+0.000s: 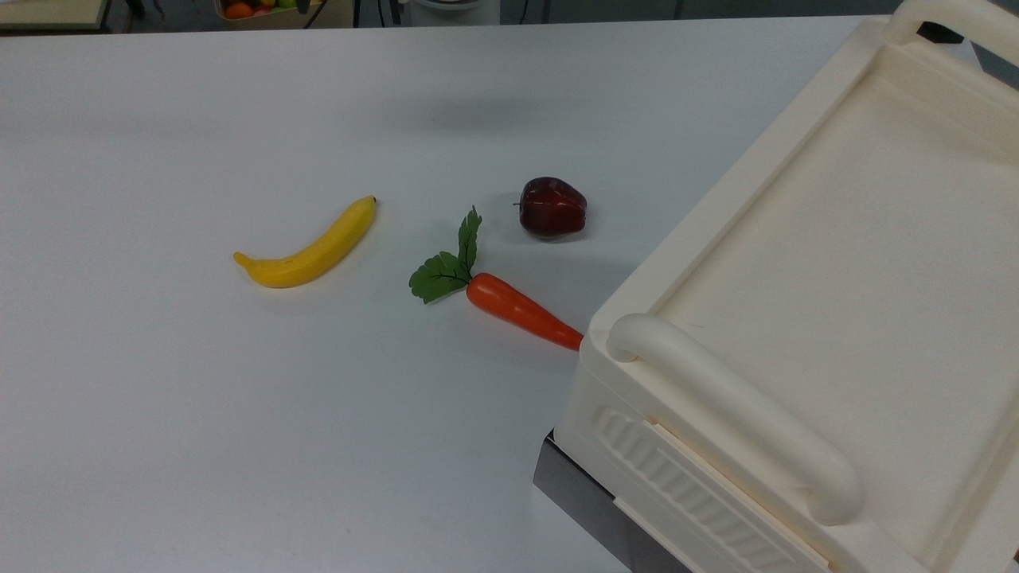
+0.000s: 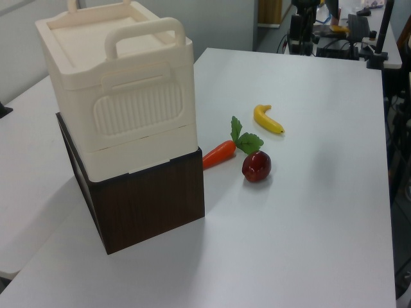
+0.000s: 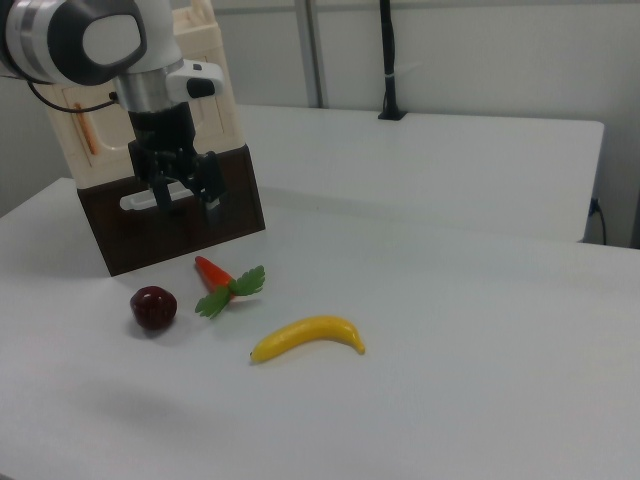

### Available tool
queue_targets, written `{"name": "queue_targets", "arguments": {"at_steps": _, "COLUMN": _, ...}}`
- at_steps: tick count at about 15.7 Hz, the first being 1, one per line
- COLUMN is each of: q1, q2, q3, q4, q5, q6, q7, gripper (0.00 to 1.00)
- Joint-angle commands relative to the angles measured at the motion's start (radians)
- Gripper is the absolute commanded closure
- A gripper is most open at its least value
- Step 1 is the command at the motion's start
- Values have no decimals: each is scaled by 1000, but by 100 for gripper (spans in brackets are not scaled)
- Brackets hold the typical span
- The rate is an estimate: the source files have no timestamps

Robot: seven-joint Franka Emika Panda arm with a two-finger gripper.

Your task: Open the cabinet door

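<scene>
1. White worktop (image 1: 199, 446) — carries a dark brown base box (image 2: 151, 205), standing near one corner.
2. Toward the middle lie a carrot (image 1: 517, 309), a dark red apple (image 1: 552, 207) and a banana (image 1: 310, 247) — each apart.

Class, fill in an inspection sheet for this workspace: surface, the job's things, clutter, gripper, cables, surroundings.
Surface: white table, bare apart from the items below.
Job's things: cream cabinet stacked on a dark brown box; cabinet door with copper strip handle appears shut.
Clutter: banana, carrot, dark red apple.
Gripper: gripper open, in front of the brown box.
Cables: one on a black post.
Surroundings: equipment bench, fruit basket.
</scene>
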Motion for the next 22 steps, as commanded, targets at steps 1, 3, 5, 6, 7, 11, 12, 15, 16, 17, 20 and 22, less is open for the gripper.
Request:
{"name": "queue_targets", "arguments": {"at_steps": 1, "q1": 9, "q2": -7, "q3": -16, "q4": -2, "q5": -2, "q6": -13, "q7": -15, "gripper": 0}}
{"name": "queue_targets", "arguments": {"at_steps": 3, "q1": 9, "q2": -5, "q3": -16, "q4": -2, "q5": -2, "q6": -11, "q7": -15, "gripper": 0}}
{"name": "queue_targets", "arguments": {"at_steps": 5, "q1": 9, "q2": -5, "q3": -16, "q4": 1, "q5": -2, "q6": -14, "q7": -16, "gripper": 0}}
{"name": "queue_targets", "arguments": {"at_steps": 6, "q1": 9, "q2": -5, "q3": -16, "q4": 1, "q5": -2, "q6": -16, "q7": -16, "gripper": 0}}
{"name": "queue_targets", "arguments": {"at_steps": 7, "q1": 9, "q2": -5, "q3": -16, "q4": 2, "q5": -1, "q6": -13, "q7": -16, "gripper": 0}}
{"name": "queue_targets", "arguments": {"at_steps": 11, "q1": 9, "q2": -1, "q3": -16, "q4": 22, "q5": 5, "q6": -16, "q7": -16, "gripper": 0}}
{"name": "queue_targets", "arguments": {"at_steps": 12, "q1": 12, "q2": 4, "q3": -16, "q4": 28, "q5": 13, "q6": -13, "q7": -10, "gripper": 0}}
{"name": "queue_targets", "arguments": {"at_steps": 15, "q1": 23, "q2": 39, "q3": -4, "q4": 115, "q5": 18, "q6": -14, "q7": -5, "gripper": 0}}
{"name": "queue_targets", "arguments": {"at_steps": 16, "q1": 25, "q2": 45, "q3": -3, "q4": 132, "q5": 27, "q6": -13, "q7": -13, "gripper": 0}}
{"name": "queue_targets", "arguments": {"at_steps": 17, "q1": 32, "q2": 48, "q3": 7, "q4": 140, "q5": 47, "q6": -13, "q7": -15, "gripper": 0}}
{"name": "queue_targets", "arguments": {"at_steps": 20, "q1": 84, "q2": 52, "q3": 14, "q4": 169, "q5": 76, "q6": -11, "q7": -16, "gripper": 0}}
{"name": "queue_targets", "arguments": {"at_steps": 22, "q1": 133, "q2": 52, "q3": 16, "q4": 180, "q5": 76, "q6": -11, "q7": -27, "gripper": 0}}
